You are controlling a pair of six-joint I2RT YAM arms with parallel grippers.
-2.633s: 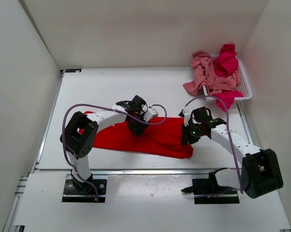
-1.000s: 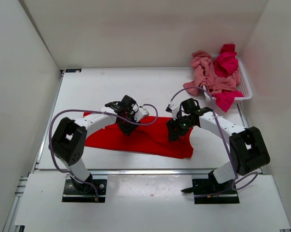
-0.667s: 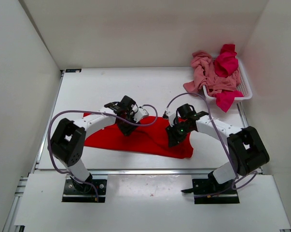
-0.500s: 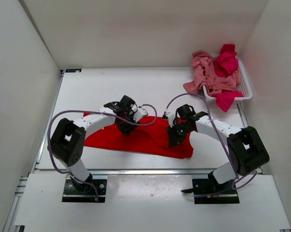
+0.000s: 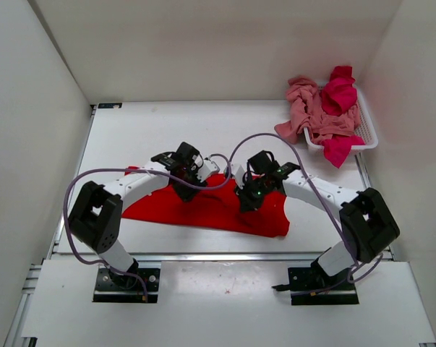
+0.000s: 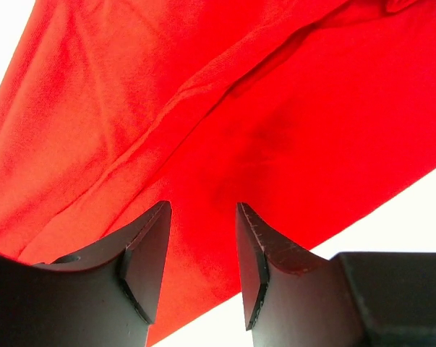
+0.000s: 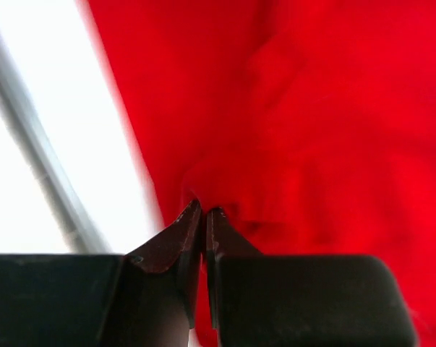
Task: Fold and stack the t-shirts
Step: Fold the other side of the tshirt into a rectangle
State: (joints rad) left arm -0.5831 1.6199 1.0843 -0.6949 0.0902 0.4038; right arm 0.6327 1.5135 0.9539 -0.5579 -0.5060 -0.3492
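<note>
On the bench (image 5: 145, 130), red t-shirt (image 5: 203, 210) lying flat between the arms, left hand (image 6: 202, 238) hovering over it with fingers spread, right hand (image 7: 201, 213) pinching a pucker near its edge, salmon t-shirt (image 5: 308, 108) and crimson t-shirt (image 5: 338, 92) spilling over the white basket (image 5: 368, 131).

three t-shirts (image 5: 203, 210) (image 5: 311, 116) (image 5: 338, 94), one basket (image 5: 370, 134), two arms (image 5: 138, 182) (image 5: 315, 189)

Kinda blurry here. Shows the right gripper (image 7: 201, 217) squeezed tight on a little bunched-up bit of the red t-shirt (image 7: 311, 130), right at its edge. Fills everything up and to the right of the gripper with wrinkly red cloth. Leaves bare white table (image 7: 80, 108) to the left of the gripper, crossed by a fuzzy grey strip (image 7: 37, 148), can't tell what.
</note>
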